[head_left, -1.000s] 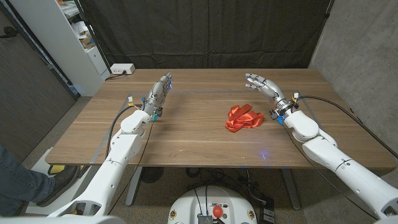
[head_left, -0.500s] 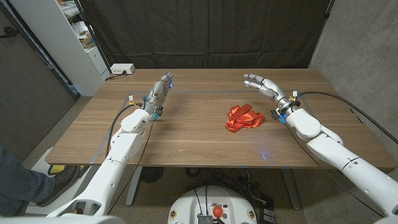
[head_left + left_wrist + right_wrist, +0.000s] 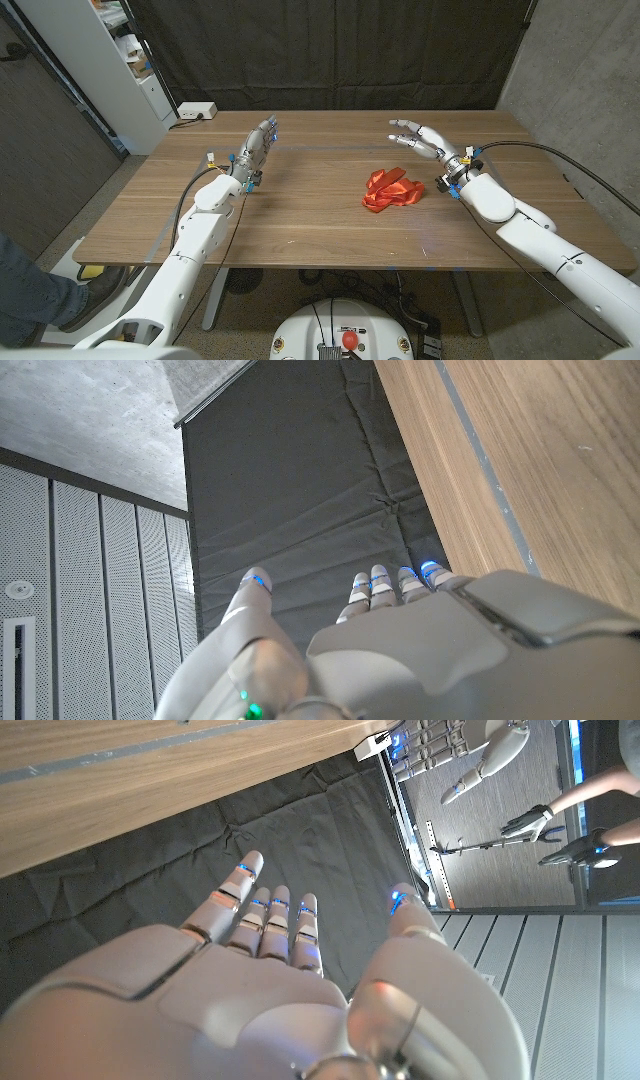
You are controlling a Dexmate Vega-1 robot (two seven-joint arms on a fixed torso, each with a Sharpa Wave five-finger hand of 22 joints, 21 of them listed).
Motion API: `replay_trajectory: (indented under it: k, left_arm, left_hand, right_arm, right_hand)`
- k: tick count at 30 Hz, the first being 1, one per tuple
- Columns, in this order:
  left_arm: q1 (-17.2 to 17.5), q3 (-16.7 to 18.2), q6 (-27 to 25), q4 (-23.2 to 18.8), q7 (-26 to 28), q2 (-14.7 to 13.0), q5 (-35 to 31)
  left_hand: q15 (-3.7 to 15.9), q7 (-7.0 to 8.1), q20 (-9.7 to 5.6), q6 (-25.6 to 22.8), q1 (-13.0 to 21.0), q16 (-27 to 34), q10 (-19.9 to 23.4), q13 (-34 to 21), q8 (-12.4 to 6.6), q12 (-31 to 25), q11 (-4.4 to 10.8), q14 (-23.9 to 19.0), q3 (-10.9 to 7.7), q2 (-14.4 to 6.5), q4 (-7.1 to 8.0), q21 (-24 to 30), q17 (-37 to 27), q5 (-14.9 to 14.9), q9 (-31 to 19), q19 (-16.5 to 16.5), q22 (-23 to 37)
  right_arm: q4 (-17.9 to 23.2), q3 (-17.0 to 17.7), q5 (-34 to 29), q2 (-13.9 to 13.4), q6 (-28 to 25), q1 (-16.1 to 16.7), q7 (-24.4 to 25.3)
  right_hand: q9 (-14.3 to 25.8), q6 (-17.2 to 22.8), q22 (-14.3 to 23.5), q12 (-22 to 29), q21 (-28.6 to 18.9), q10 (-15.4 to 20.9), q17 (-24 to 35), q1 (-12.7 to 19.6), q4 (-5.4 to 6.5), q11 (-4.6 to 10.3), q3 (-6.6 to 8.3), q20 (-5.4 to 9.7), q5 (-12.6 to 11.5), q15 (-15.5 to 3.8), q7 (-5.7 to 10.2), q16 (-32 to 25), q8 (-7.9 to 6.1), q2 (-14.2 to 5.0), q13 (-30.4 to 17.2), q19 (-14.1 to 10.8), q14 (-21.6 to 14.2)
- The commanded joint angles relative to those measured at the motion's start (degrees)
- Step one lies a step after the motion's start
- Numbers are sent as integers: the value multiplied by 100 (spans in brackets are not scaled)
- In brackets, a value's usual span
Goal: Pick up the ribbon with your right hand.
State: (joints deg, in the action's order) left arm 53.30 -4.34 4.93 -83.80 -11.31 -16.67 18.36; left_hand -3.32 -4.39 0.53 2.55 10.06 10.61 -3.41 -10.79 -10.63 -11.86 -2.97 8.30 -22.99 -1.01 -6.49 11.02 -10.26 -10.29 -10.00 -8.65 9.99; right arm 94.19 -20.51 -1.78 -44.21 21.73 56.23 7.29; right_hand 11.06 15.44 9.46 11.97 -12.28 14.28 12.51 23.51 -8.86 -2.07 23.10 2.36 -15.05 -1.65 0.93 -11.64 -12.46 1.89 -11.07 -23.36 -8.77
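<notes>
**Hovering open-handed beyond the ribbon**

Reaching in over the far right part of the wooden table [image 3: 300, 215] with the right hand [image 3: 425, 139], fingers [image 3: 404, 125] stretched out and spread apart, pointing toward the middle of the table. Holding nothing, touching nothing. Poised just beyond the red ribbon [image 3: 391, 189] on its far side, apart from it. Seen from the right wrist camera as well: right hand [image 3: 270, 970] with fingers extended, thumb set off to one side, mostly dark curtain past the tips.

Lying crumpled in a loose heap on the tabletop, right of centre and close to the right forearm. Stretched with its long axis roughly across the table, left to right, loops and folds bunched toward the far side; no clear end to tell which way it points.

Standing at the table's far left with the left hand [image 3: 255, 150], fingers straight and close together, pointing away toward the back edge, gripping nothing. Shown likewise from the left wrist camera [image 3: 400, 640], fingertips out over the table's edge.
</notes>
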Motion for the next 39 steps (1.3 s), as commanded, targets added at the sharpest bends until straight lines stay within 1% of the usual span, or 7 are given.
replay_trajectory:
  k: [1,11,18,19,20,26,39]
  left_arm:
    - [-4,12,62,19,-17,4,15]
    - [-1,17,61,37,-26,-5,19]
    - [-21,8,73,70,-42,-2,16]
    - [-26,4,87,82,-39,2,10]
    - [-33,2,97,96,-54,5,17]
    - [-64,-18,100,136,-79,3,8]
    - [-90,1,76,130,-114,-30,18]
  left_hand:
    - [-21,-9,33,-5,8,16,-12,-13,-11,-21,26,-37,-7,-60,-21,0,-12,-4,-13,-37,22]
    - [-21,-6,47,-10,6,15,-11,-13,-11,-20,37,-35,-7,-66,-28,0,-13,-1,-13,-46,23]
    - [-18,-4,52,-12,5,15,-11,-14,-11,-19,25,-37,-7,-69,-32,1,-13,0,-13,-50,23]
    - [-17,-2,47,-15,5,18,-8,-14,-12,-20,26,-45,-7,-70,-33,3,-13,0,-13,-46,23]
    - [-23,-5,-126,-33,5,28,40,-14,-16,-37,14,-80,-7,-77,-42,38,-12,2,-13,40,22]
    - [-27,-31,-198,-82,6,44,79,-14,-29,-48,-13,-140,-6,-81,-52,66,-10,3,-13,129,20]
    - [-29,-28,-83,-60,7,19,46,-14,-14,-29,14,-95,-6,-87,-63,31,-11,3,-13,57,18]
  right_arm:
    - [62,-11,-674,62,77,16,340]
    - [101,34,-969,57,18,65,462]
    - [216,62,-1251,-13,-72,119,534]
    - [240,65,-1295,-27,-88,126,539]
    - [269,68,-1342,-37,-112,135,549]
    - [433,96,-1629,-112,-230,186,605]
    - [628,88,-2027,-205,-448,187,570]
  right_hand:
    - [25,23,24,-24,22,-38,-3,70,-37,29,4,13,-39,1,33,16,15,-7,-10,29,22]
    - [26,-5,23,-33,38,-56,-7,79,-36,45,-3,17,-53,-10,73,15,31,29,-12,31,28]
    - [27,-28,23,-42,50,-75,-9,83,-34,73,-11,20,-70,-7,101,17,44,61,-13,32,41]
    - [27,-33,23,-46,52,-84,-9,83,-33,52,-12,20,-73,-8,102,17,46,65,-14,34,43]
    - [27,-45,23,-46,56,-84,-10,84,-33,54,-13,17,-75,-11,106,18,51,68,-14,39,47]
    - [28,-74,23,-53,68,-101,-11,89,-29,51,-15,12,-92,12,118,24,65,87,-15,49,72]
    - [30,-148,24,-73,91,-161,-12,103,-19,56,-17,-18,-133,28,148,33,94,116,-19,65,125]
